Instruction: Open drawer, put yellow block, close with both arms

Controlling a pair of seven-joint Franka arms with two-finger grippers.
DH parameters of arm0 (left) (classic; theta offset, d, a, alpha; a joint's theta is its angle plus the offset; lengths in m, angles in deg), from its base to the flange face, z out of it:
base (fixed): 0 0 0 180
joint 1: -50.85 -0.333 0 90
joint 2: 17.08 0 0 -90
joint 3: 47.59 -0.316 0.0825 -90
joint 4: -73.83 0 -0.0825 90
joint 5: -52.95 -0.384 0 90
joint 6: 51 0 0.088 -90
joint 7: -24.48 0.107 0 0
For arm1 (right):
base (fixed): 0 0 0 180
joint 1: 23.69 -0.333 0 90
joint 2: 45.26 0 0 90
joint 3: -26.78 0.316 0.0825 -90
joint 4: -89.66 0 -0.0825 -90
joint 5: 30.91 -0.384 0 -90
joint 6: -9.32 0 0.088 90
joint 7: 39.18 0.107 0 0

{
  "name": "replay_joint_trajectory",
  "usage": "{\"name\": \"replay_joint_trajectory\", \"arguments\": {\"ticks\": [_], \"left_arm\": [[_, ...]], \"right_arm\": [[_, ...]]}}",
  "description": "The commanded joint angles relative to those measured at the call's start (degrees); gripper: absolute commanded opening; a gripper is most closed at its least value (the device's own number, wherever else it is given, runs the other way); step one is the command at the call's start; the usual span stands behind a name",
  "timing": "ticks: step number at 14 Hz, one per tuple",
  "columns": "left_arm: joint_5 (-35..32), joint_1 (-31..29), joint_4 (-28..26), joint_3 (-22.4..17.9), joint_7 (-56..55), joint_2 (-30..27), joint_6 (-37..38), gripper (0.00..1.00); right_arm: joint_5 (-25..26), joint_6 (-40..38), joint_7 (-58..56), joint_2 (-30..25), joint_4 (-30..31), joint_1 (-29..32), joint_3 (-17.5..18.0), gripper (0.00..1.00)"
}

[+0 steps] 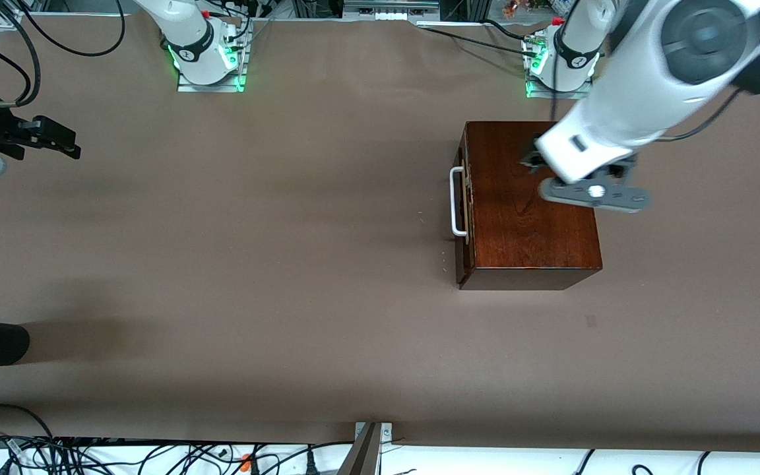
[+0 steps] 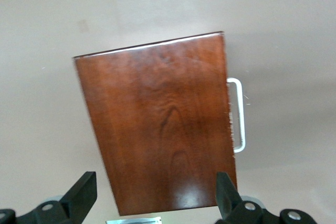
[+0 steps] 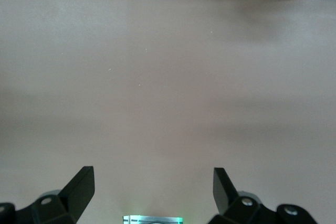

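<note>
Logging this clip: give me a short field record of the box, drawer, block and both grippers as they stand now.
wooden box: on the table, toward the left arm's end
drawer: shut, its white handle faces the right arm's end
yellow block: not visible in any view
left gripper: over the wooden box, jaws open, empty
right gripper: over bare table at the right arm's end, jaws open, empty, waiting
</note>
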Motion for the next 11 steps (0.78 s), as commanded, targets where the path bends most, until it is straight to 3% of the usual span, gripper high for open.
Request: {"name": "replay_joint_trajectory", "arguments": {"ticks": [1, 3, 7, 9, 11], "left_arm": [[1.34, -4.48, -7.58, -0.77, -0.52, -6.85, -1.0, 1.0], [1.43, -5.19, -11.88, -4.01, 0.18, -10.19, -2.76, 1.0], [2.74, -5.19, -26.82, -8.85, 7.96, -20.38, -10.84, 1.0], [4.16, -5.19, -27.46, -12.36, 13.96, -20.84, -10.94, 1.0], [4.16, -5.19, -27.46, -12.82, 15.12, -21.01, -10.94, 1.0]], "right_arm": [[0.77, -0.62, -0.55, -0.02, -0.47, 0.98, 0.87, 1.0], [0.77, -0.62, -0.55, -0.02, -0.47, 0.98, 0.87, 1.0], [0.77, -0.62, -0.55, 0.07, -0.47, 0.98, 0.87, 1.0], [0.77, -0.53, -0.55, 0.07, -0.47, 0.98, 0.87, 1.0], [0.77, -0.53, -0.55, 0.07, -0.47, 0.98, 0.87, 1.0]]}}
